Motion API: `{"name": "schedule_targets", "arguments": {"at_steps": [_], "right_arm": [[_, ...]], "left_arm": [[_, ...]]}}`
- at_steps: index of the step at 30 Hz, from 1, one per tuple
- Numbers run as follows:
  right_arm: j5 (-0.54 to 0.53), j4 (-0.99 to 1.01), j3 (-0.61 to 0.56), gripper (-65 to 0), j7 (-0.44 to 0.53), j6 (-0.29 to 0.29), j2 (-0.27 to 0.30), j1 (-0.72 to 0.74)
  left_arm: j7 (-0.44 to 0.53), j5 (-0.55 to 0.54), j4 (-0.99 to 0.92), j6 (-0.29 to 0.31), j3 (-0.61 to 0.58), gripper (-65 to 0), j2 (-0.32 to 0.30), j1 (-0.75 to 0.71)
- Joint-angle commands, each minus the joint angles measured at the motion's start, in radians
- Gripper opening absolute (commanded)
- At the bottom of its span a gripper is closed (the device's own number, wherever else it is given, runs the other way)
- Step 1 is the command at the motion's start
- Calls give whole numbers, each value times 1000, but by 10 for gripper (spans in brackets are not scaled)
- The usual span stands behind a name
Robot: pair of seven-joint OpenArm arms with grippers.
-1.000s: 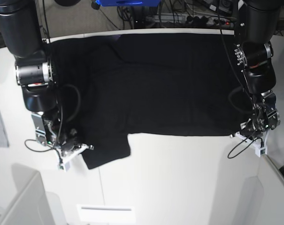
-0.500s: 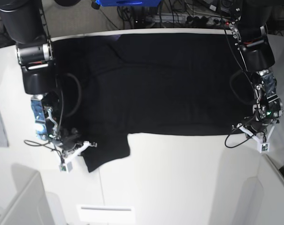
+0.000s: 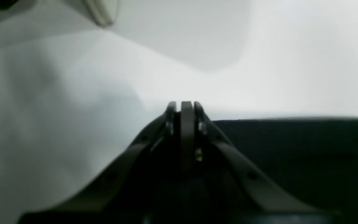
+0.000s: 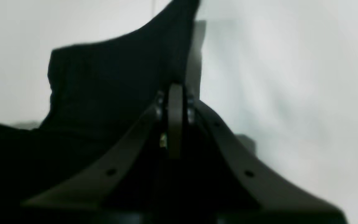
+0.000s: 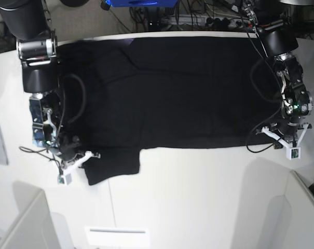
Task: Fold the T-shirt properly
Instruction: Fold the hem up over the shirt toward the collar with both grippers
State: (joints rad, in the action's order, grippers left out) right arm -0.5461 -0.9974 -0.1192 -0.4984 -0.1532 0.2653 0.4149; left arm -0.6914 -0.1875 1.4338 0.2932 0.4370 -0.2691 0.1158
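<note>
Fingers (image 3: 187, 107) of both grippers stand pressed together at the near edge of the T-shirt (image 5: 172, 88), which we judge light, limp and best pinched at hem or sleeve corners, its near edge lifted off the white counter (image 5: 198, 197), long axis left-right, sleeves toward the right arm's side.

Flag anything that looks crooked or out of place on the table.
The T-shirt lies mostly flat, but its sleeve juts out past the straight near edge beside the right gripper, and the cloth near it is rumpled. Nothing looks torn or spilled.
</note>
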Motion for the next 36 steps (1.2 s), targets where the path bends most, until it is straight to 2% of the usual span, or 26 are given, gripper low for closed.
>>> {"name": "schedule_targets", "arguments": {"at_steps": [1,5,15,17,21,23,30,36], "right_arm": [[-10,-38,20,-650,10,-1,10,22],[-9,-114,52,-650,-49,-1,10,-14],[-9,-232,122,-650,-98,-1,10,-107],[-9,-254,137,-650,-98,-3,10,-123],[-9,-314,154,-650,-122,-3,10,-162],[-9,-351,154,-650,-139,-3,10,-187],[-10,-455,157,-650,-156,-3,10,-262],[-10,-561,257,-650,-237,-4,2,-325]], "left_arm": [[23,-7,38,5,4,-650,-15,0],[23,-7,112,5,4,-650,-14,-51],[9,-7,272,7,52,-650,43,-149],[-27,-33,307,7,55,-650,57,-155],[-98,-169,367,7,113,-650,57,-186],[-121,-205,391,7,131,-650,55,-202],[-132,-217,451,7,145,-650,55,-282],[-132,-218,520,7,170,-650,55,-353]]}}
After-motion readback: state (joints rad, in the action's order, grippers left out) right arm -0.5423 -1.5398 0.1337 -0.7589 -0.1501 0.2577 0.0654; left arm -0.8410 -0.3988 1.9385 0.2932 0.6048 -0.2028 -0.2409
